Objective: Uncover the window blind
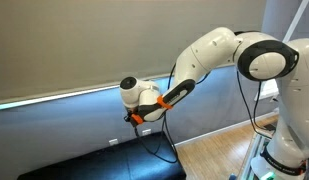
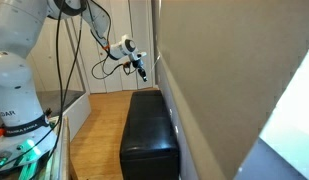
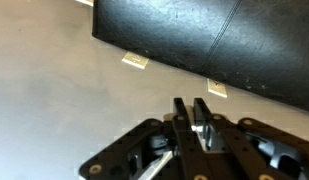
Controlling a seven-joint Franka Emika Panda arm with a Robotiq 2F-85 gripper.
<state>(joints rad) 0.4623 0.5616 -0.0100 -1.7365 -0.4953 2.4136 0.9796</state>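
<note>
Wrist view shows my fingers [image 3: 181, 111] all but together — my claw [image 1: 131, 118] hangs just under the bottom rail [image 1: 54, 99] of the blind [image 1: 74, 45] drawn low over the window, and if it grips nothing or slips, the blind won't lift.

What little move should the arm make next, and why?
Probably ease the gripper up to the blind's pale bottom rail: it appears to hang just beneath the rail, and whether its fingers hold anything is unclear.
</note>
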